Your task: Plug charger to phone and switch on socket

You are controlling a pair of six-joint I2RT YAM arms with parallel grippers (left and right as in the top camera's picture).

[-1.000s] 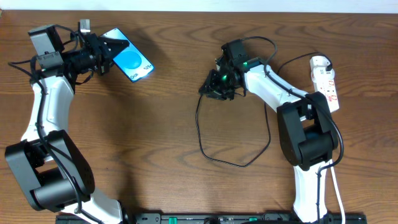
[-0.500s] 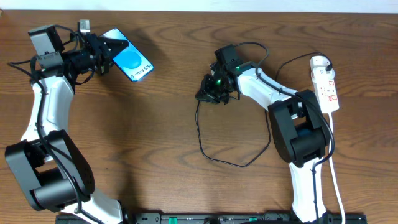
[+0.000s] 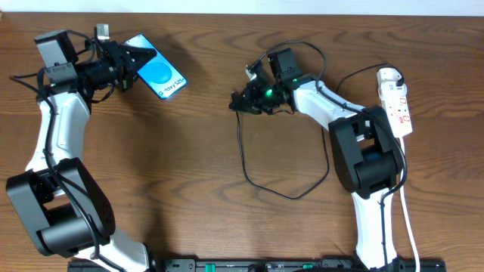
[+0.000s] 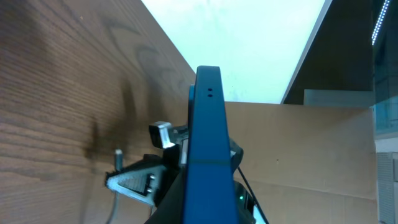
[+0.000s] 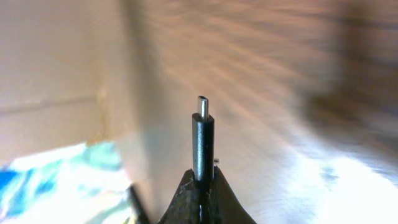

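My left gripper [image 3: 134, 63] is shut on the phone [image 3: 160, 77], holding it up at the far left, blue screen upward. In the left wrist view the phone [image 4: 206, 149] shows edge-on between the fingers. My right gripper [image 3: 240, 100] is shut on the charger's small plug tip [image 5: 203, 134], which points out from the fingertips [image 5: 204, 180]. It is near the table's middle, well right of the phone. The thin black cable [image 3: 283, 193] loops down over the table. The socket [image 3: 396, 102] lies at the far right, its switch too small to read.
The thick white cord [image 3: 409, 219] runs down the right edge beside my right arm's base. A black rail [image 3: 249, 265] lies along the front edge. Bare wood lies between the two grippers.
My right gripper has moved left toward the phone with the plug tip, dragging the cable along. The left arm and phone have not moved.
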